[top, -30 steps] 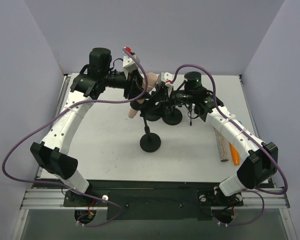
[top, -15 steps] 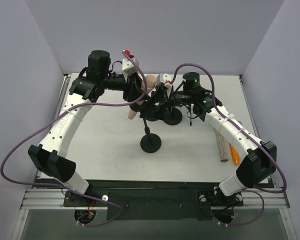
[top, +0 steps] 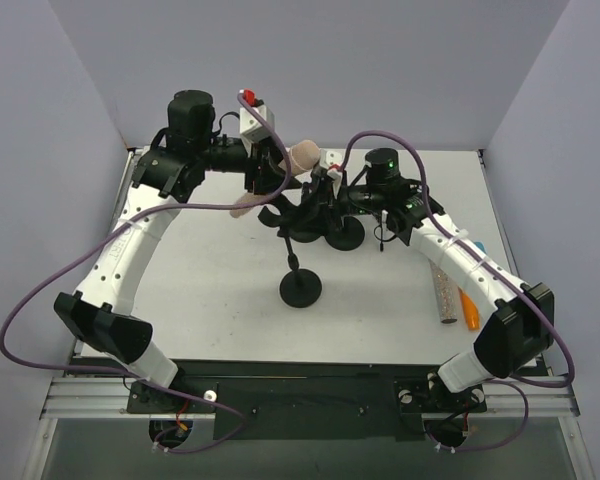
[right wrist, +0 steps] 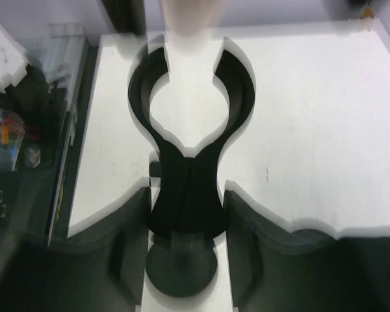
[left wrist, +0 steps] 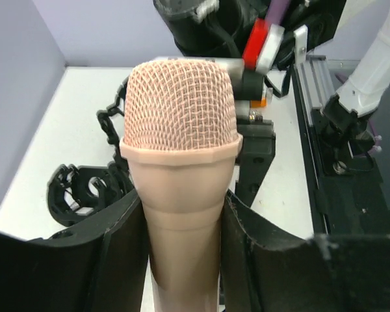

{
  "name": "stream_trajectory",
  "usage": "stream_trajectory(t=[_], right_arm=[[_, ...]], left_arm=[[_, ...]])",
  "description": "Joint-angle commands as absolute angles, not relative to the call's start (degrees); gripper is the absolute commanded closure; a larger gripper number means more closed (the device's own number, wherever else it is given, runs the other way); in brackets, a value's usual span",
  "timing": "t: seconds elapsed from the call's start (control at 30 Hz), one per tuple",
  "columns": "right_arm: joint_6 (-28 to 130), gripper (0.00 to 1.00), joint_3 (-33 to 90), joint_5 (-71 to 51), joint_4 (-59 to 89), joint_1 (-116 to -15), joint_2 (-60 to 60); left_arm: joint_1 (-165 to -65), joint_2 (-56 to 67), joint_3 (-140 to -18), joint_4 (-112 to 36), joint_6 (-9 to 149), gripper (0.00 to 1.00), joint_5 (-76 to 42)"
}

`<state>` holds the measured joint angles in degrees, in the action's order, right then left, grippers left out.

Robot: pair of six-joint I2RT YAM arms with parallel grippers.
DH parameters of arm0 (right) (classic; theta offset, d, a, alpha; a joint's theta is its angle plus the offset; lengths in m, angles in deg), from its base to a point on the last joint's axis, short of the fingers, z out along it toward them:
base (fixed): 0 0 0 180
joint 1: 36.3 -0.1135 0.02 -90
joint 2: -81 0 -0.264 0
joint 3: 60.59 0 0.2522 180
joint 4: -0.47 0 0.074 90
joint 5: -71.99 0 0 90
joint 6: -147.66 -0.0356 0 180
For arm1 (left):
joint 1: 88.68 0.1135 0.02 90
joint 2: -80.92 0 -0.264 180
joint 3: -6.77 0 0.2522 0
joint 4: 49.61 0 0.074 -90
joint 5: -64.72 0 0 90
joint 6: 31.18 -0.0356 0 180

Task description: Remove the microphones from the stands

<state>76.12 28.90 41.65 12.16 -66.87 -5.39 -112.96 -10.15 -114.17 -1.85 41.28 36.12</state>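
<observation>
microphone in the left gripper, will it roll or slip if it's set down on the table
The microphone looks round and tapered, so laid flat it would probably roll in a curve. Its smooth handle, pinched in the left gripper, could slip. The mesh head looks rigid but may dent.

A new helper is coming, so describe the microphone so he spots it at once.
Start at the white table and look toward its far edge, near the middle. The left pincer there is shut on the microphone, just above the black stands. It is the only peach-pink thing among them, with a mesh head.
</observation>
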Motion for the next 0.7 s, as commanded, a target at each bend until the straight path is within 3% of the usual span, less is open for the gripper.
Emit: stream_trajectory(t=[0.0,0.27,0.3,0.4,0.47,0.57,0.6,0.67], right_arm=[[78.93,1.0,29.18,38.59,24.85,-68.73,-9.18],[83.86,1.0,33.94,37.09,34.35,-68.29,-11.46],[83.59,0.84,34.47,37.18,34.44,-68.03,-11.46],[82.1,0.51,35.08,37.01,34.27,-67.42,-9.8],[81.66,0.4,35.79,36.4,34.27,-66.89,-8.49],[79.82,0.32,38.15,36.83,34.44,-66.45,-7.07],[78.59,0.17,38.68,36.83,34.53,-66.19,-6.63],[77.27,0.13,40.18,37.01,34.53,-66.18,-5.84]], left_arm=[[-114.7,-9.78,-124.66,-13.69,43.17,0.97,40.11],[-112.77,-7.51,-124.77,-19.67,44.76,0.99,38.79],[-112.33,-6.98,-124.51,-19.85,44.93,0.99,38.44],[-110.49,-4.25,-120.91,-20.64,45.02,1.0,37.12],[-109.17,-2.32,-117.57,-21.51,44.58,1.0,35.55],[-107.67,0.75,-112.04,-23.71,44.84,1.0,32.64],[-107.06,1.2,-110.72,-24.85,45.37,1.0,31.33],[-106.27,2.95,-107.11,-26.96,47.2,1.0,29.13]])
